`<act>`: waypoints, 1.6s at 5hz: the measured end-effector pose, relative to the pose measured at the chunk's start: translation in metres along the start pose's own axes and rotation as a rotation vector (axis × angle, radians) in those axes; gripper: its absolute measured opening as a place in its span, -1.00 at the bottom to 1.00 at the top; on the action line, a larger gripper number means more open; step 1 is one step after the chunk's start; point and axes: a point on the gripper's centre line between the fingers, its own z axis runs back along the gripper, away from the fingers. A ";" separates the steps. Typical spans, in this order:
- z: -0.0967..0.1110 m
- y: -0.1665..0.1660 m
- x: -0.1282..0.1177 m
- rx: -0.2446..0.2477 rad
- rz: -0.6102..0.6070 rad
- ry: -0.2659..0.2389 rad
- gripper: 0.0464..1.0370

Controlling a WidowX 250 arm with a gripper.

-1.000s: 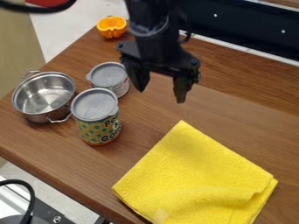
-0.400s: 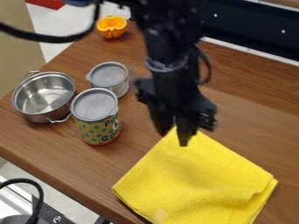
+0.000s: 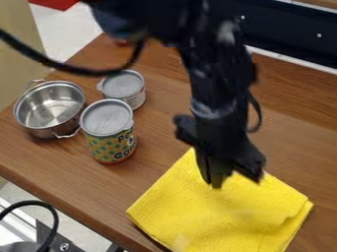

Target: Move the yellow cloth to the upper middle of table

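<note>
Wooden table (image 3: pixel 297 140), pale floor (image 3: pixel 59 37) apparently behind

Gripper (image 3: pixel 216 185) lower in the camera view and farther right than in both earlier frames. First seen above bare table (image 3: pixel 158 142) beyond the yellow cloth (image 3: pixel 223 214); then at the cloth's top corner; now in front of its upper part. Contact can't be judged. Its broad body slants more steeply than at first. Arm (image 3: pixel 220 74) has followed, its upper section now across the orange half's earlier spot. Arm cable (image 3: pixel 66 68) sags deeper, loop down by the smaller can's lid (image 3: pixel 123 84). Lower-left cable (image 3: pixel 52 216) bows farther right.
</note>
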 end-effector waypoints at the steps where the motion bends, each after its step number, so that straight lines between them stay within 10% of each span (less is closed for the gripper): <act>1: -0.015 -0.005 -0.003 0.036 -0.004 0.024 -0.99; 5: -0.043 -0.004 -0.002 0.003 0.046 -0.027 -0.99; 8: -0.046 0.012 0.054 0.041 0.156 -0.101 -0.99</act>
